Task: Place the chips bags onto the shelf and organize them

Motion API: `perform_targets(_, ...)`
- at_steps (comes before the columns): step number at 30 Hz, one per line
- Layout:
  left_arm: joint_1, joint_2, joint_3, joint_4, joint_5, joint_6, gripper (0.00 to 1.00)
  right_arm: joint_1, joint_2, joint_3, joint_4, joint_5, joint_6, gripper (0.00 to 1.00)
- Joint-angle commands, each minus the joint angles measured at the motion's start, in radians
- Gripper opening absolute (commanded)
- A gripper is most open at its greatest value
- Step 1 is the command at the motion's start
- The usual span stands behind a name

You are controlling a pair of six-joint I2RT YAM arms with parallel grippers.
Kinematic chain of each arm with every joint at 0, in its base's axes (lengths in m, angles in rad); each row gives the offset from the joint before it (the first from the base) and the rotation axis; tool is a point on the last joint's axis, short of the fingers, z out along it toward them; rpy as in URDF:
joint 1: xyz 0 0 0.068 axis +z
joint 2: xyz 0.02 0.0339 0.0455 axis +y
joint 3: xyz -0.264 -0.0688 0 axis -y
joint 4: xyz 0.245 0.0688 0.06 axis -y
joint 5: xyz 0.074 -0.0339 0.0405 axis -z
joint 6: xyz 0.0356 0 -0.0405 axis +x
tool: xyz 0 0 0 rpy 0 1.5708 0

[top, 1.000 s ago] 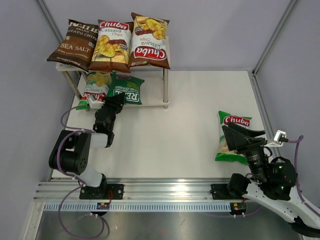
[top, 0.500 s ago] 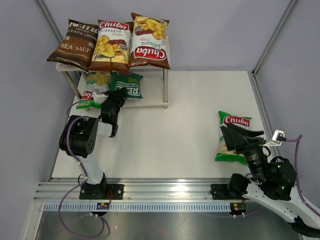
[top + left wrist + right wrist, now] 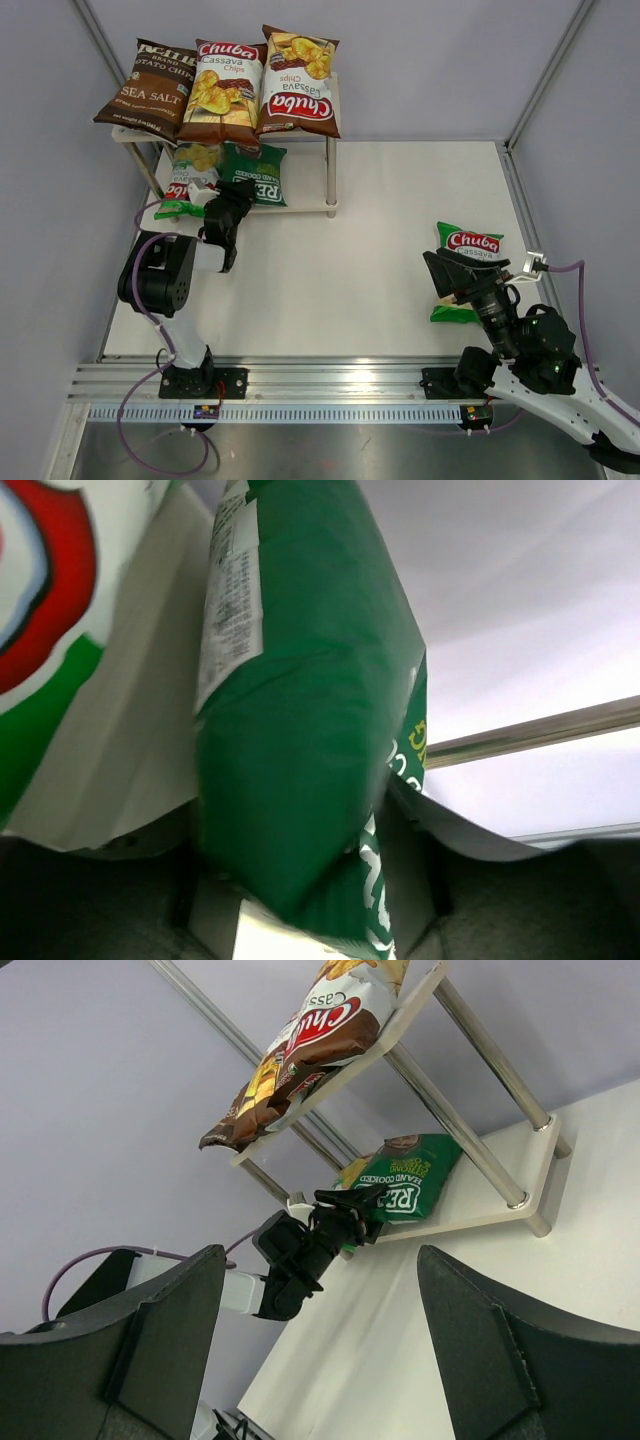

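The shelf (image 3: 300, 198) carries the Sea Salt bag (image 3: 148, 88) and two brown Chuba bags (image 3: 226, 90) (image 3: 297, 85) on its top board. A green Chuba bag (image 3: 187, 178) and the dark green REAL bag (image 3: 256, 174) lie on the lower board. My left gripper (image 3: 226, 207) has its fingers on either side of the REAL bag's (image 3: 300, 730) near end; the bag fills the gap, and I cannot see whether they still press it. Another green Chuba bag (image 3: 470, 246) lies on the table at the right. My right gripper (image 3: 437, 278) hovers open and empty over its near half.
Thin silver legs (image 3: 331, 178) hold the shelf at the table's back left. A silver frame post (image 3: 545, 85) and the grey wall bound the right side. The white tabletop (image 3: 350, 260) spreads between the two arms. A metal rail (image 3: 320, 375) runs along the near edge.
My left gripper has come down a little at the REAL bag on the lower board, and its fingers have opened wider. My right gripper has shifted left over the green bag.
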Motion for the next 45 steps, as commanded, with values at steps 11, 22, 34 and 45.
perform_targets(11, -0.042, -0.236, 0.068, -0.562, -0.229, 0.007, 0.77, 0.004, 0.032, 0.046, -0.082, 0.024, 0.05, 0.85)
perform_targets(22, -0.042, -0.36, 0.129, -0.883, -0.272, -0.01, 0.89, 0.002, 0.436, 0.301, -0.407, 0.072, 0.029, 0.99)
perform_targets(34, -0.048, -0.655, 0.157, -1.076, -0.155, 0.089, 0.99, -0.596, 0.908, 0.423, -0.36, -0.413, -0.017, 1.0)
perform_targets(45, -0.082, -0.987, 0.045, -1.326, 0.278, 0.288, 0.99, -0.929, 1.007, 0.428, -0.407, -0.338, -0.059, 1.0)
